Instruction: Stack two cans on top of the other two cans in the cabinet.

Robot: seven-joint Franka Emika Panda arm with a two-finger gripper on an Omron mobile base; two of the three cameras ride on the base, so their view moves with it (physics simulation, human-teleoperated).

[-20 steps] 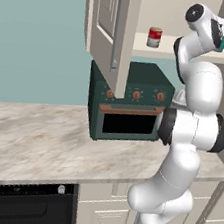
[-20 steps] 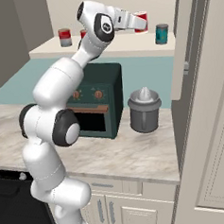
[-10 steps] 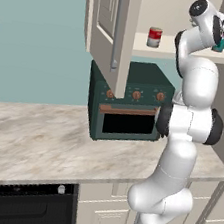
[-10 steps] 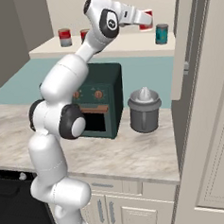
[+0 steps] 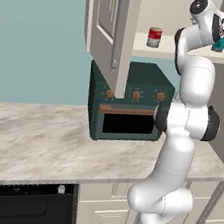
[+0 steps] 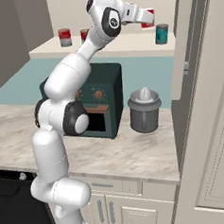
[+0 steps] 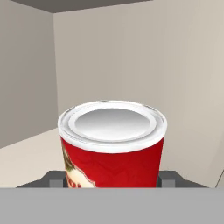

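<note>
A: Up at the pale shelf [image 6: 128, 49] of the cream wall cabinet [image 5: 109, 22], the two-finger pincer [image 6: 145, 17] is closed on a small red cylindrical can with a white label band and silvery top [image 6: 147, 17]. In the hand view that can [image 7: 113, 142] sits upright between the dark finger tips [image 7: 168, 177], long axis vertical.

B: Where does the target lie from it?

A: Just beside, to the right in the right base view: a small teal cylindrical can with a silvery rim [image 6: 161, 33], standing upright on the shelf. The held can hangs higher than the teal one and apart from it. From the left base view the teal can [image 5: 219, 44] peeks out just past the wrist.

B: Others?

A: Two more red-and-white cans [image 6: 64, 37] stand well to the left on the same shelf, one partly hidden behind the arm. One shows beside the open cabinet door in the left base view [image 5: 154, 37].

B: Judgement?

A: The move likely needs a short sideways carry until the axes line up over the teal top, then a lowering. Off-centre, it could tip.
</note>
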